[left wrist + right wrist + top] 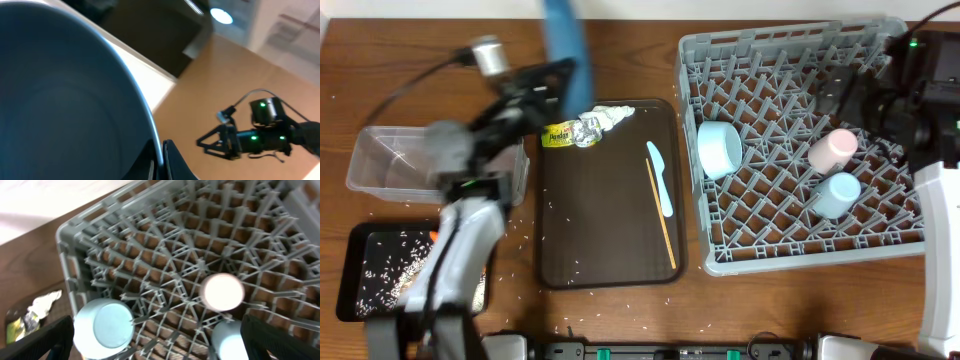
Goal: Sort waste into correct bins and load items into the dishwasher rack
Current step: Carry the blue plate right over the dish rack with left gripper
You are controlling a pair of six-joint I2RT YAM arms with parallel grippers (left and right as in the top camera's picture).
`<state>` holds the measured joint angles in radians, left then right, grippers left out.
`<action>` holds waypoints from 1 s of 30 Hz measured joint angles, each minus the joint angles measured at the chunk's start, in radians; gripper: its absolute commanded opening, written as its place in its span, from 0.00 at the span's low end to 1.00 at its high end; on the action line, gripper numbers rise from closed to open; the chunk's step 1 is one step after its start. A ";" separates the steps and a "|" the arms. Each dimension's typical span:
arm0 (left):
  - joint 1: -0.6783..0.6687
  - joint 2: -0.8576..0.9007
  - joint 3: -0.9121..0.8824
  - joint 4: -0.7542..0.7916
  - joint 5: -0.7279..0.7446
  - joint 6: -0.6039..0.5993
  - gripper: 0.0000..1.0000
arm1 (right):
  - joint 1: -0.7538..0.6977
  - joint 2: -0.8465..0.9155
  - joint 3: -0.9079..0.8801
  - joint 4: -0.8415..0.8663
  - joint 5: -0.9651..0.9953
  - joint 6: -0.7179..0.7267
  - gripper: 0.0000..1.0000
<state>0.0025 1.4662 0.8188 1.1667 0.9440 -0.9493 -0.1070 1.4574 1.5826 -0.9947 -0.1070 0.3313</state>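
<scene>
Aloft, blue plate [65, 100] in left gripper [161, 162]

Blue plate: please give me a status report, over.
Left gripper shut on blue plate rim, plate in the air. Right gripper open, above dishwasher rack. Bowl, pink cup, blue cup already in rack; may crowd the plate.

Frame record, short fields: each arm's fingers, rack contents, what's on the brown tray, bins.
left fingers: shut on blue plate rim, plate held up on edge
right fingers: open, empty, above dishwasher rack
in rack: pale blue bowl, pink cup, blue cup
on brown tray: wrapper, napkin, knife, chopsticks
black bin: rice scattered inside
</scene>
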 measured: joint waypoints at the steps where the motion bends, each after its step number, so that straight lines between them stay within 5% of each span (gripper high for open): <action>1: -0.047 0.046 0.013 0.029 -0.018 -0.021 0.06 | -0.010 0.000 0.000 0.000 0.000 0.001 0.99; 8: -0.289 0.272 0.198 0.058 -0.111 -0.076 0.06 | -0.051 0.000 0.000 -0.019 0.000 0.002 0.99; 30: -0.671 0.384 0.269 -0.003 -0.443 0.066 0.06 | -0.098 0.000 0.000 -0.038 0.002 0.002 0.99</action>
<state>-0.6682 1.8503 1.0878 1.1633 0.5007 -0.8833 -0.2047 1.4574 1.5826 -1.0325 -0.1051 0.3336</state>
